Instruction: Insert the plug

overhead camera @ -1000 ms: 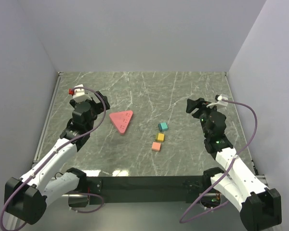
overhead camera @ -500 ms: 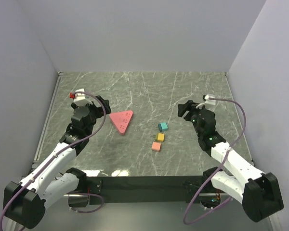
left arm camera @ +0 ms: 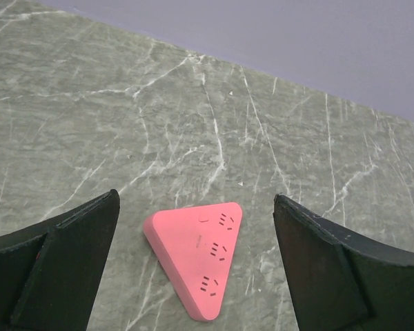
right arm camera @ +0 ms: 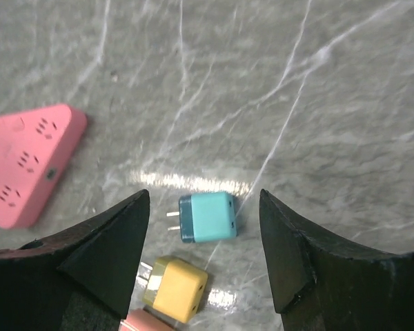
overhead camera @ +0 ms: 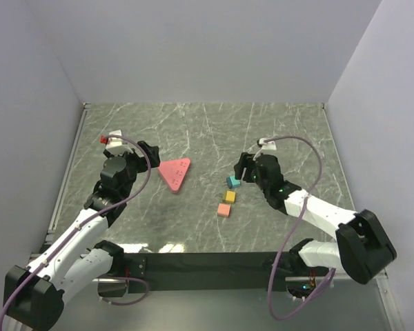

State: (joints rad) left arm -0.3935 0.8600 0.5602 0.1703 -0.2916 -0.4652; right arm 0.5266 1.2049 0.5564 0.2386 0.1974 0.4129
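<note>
Pink plug [right arm camera: 150, 322] mostly cut off below the yellow plug [right arm camera: 176, 289]

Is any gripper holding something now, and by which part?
Nothing is held: left gripper open near the pink socket, right gripper open near the teal plug.

The right pincer [overhead camera: 240, 169] swings from three o'clock toward the worktop's [overhead camera: 207, 131] centre, now hovering over the teal plug [overhead camera: 232, 181].

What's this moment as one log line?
right gripper: open, framing teal cube-shaped plug | left gripper: open, facing pink triangular power strip | inserted: no
</note>
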